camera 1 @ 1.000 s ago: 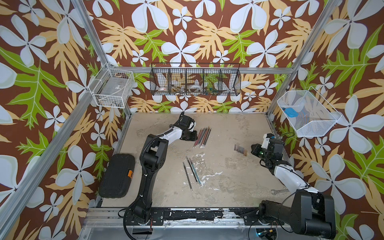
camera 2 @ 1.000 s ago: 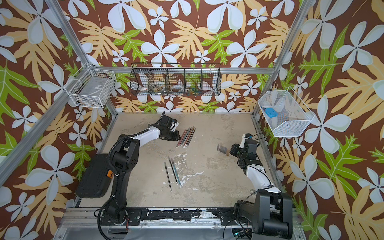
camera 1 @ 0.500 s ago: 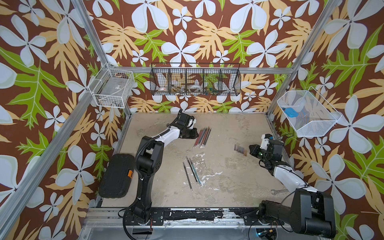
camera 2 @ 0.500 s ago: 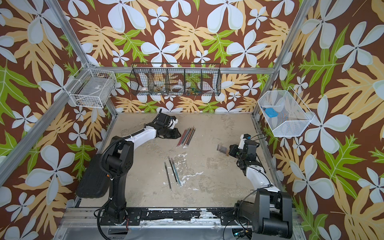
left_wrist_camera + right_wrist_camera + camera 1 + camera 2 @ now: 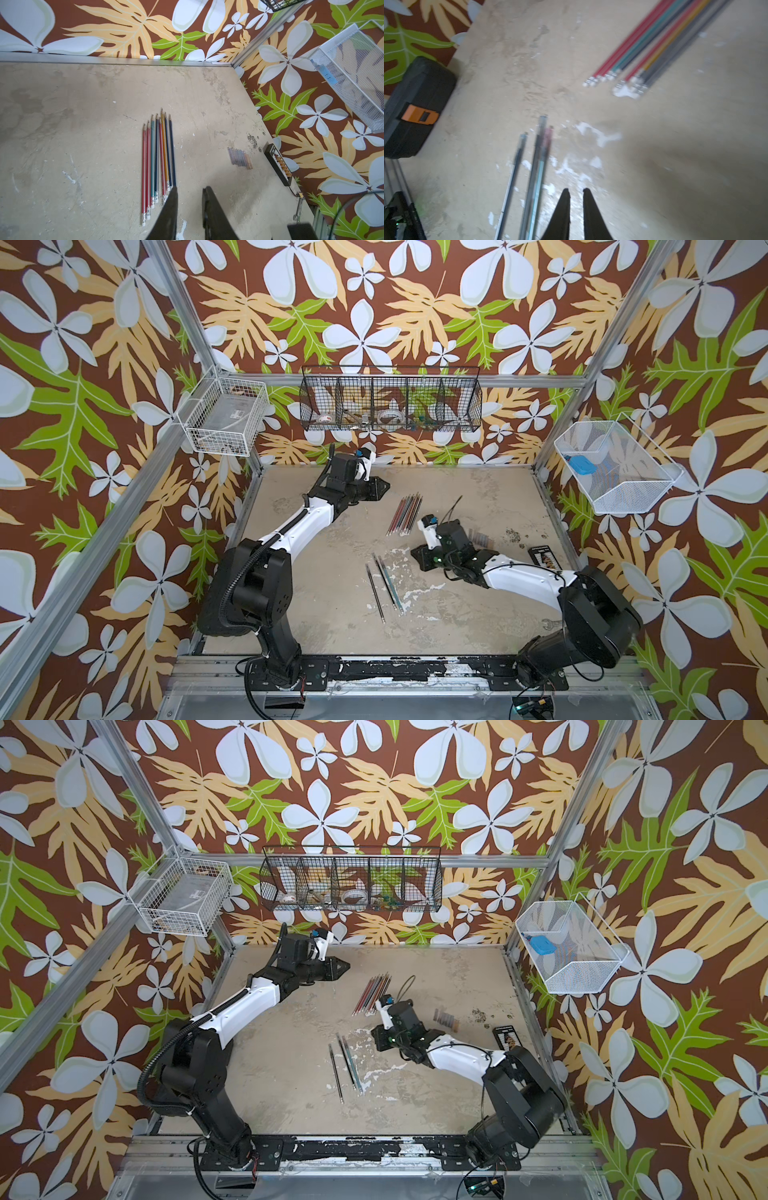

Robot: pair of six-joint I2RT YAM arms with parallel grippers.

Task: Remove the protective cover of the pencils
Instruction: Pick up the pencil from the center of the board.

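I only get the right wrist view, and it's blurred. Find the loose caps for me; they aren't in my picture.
Observer: The row of short smoky-translucent plastic caps lies flat to the right of the right hand, behind your camera.
Operator: Report the left hand.
Observer: The left hand is apart from the bundle of long thin coloured pencils, on its back-left side. Its fingers are slightly parted and hold nothing.
Operator: Check the far ends of that bundle. I see only the erasers.
Observer: The left wrist view shows bare sharpened tips on every pencil in the bundle, with no caps.
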